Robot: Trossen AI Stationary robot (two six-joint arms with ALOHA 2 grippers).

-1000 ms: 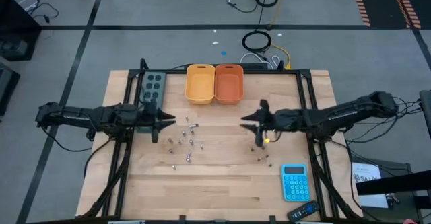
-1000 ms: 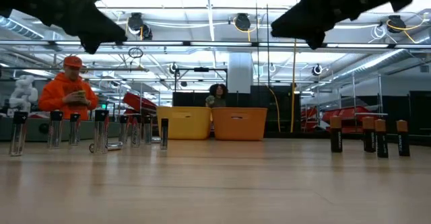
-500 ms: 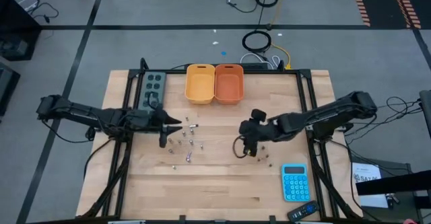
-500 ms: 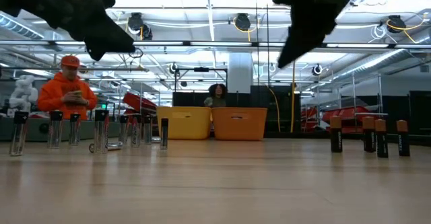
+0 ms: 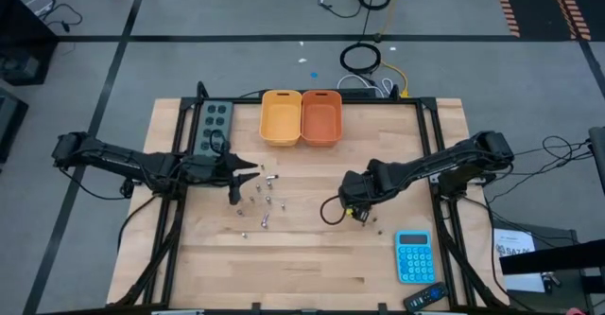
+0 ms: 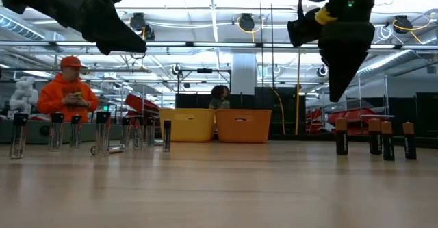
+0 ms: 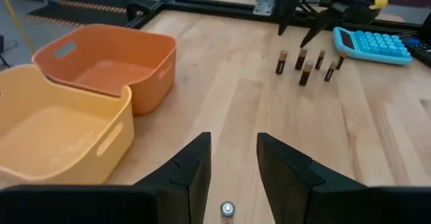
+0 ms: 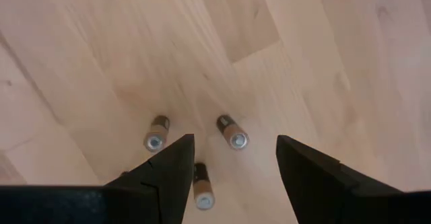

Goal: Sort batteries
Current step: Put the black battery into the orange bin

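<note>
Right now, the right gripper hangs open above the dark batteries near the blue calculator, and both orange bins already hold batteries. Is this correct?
Not quite. In the left wrist view both orange bins are empty. The rest holds: the right gripper hangs open above the dark batteries near the blue calculator.

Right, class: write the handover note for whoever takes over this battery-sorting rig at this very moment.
Right tool: open, empty, pointing down over the group of dark copper-topped batteries standing near the blue calculator.
Left tool: open, empty, hovering above the cluster of silvery batteries on the table's left side; most stand upright, and at least one lies flat.
Bins: yellow bin and orange bin sit side by side at the far edge, and both look empty.
Done: nothing sorted yet.
Left: every battery still needs to go into a bin.
</note>
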